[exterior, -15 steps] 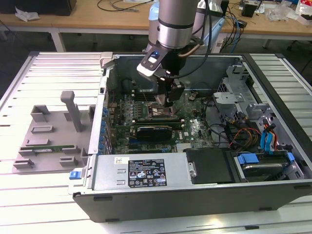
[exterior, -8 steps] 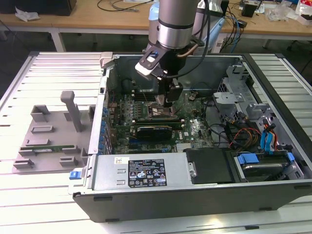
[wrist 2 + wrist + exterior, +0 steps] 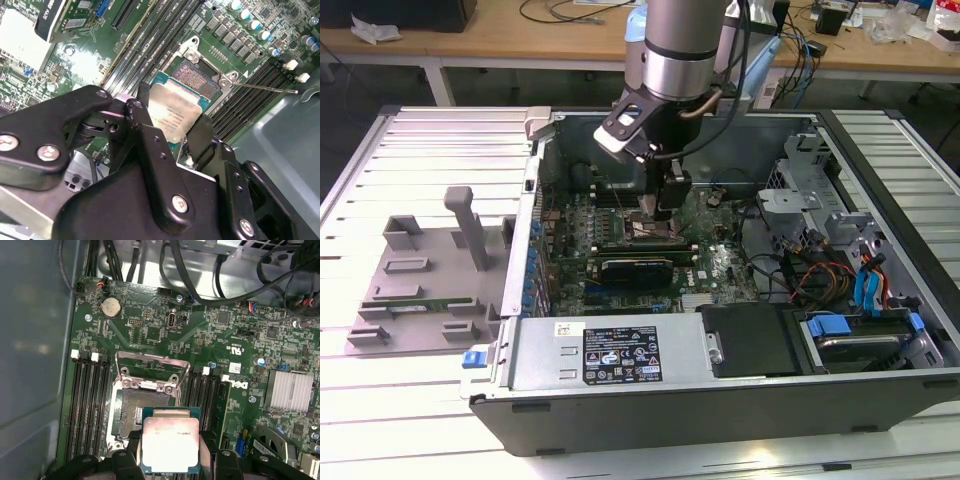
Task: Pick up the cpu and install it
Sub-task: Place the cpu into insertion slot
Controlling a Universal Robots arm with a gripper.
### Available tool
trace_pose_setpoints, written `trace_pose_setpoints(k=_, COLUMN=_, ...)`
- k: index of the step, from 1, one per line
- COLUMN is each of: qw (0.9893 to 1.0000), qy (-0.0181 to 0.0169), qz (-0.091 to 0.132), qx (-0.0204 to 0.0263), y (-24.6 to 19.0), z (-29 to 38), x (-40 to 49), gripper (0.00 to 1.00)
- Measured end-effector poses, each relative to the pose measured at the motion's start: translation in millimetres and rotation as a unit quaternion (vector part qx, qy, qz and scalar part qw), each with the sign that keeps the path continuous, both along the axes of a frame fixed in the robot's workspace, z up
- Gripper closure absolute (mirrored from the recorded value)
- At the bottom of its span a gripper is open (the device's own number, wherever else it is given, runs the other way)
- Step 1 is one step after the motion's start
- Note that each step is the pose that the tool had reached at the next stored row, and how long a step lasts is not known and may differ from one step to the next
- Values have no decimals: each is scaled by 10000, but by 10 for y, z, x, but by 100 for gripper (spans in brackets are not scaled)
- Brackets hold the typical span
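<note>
The cpu, a flat square chip with a dull silver top and thin green rim, is held between my gripper's black fingers. It hangs tilted just above the open socket on the green motherboard, partly overlapping the socket's near side. The socket's metal frame stands flipped open behind it. In the second wrist view the cpu covers part of the socket, with my gripper shut on its edges. In the exterior view my gripper reaches down inside the computer case.
Black memory slots flank the socket on both sides. A thin release lever sticks out beside it. A finned heatsink, cables, a drive cage and the power supply crowd the case. A grey fixture lies outside.
</note>
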State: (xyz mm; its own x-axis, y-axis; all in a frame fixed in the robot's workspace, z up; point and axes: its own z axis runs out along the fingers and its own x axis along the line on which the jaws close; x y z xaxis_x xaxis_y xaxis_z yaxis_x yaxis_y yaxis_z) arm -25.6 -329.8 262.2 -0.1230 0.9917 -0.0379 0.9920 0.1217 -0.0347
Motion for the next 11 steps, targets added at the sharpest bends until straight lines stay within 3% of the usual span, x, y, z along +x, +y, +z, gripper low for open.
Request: trace_pose_setpoints(k=11, qw=9991, qy=0, qz=-428, qx=-14, y=0, z=-7, x=0, gripper=45)
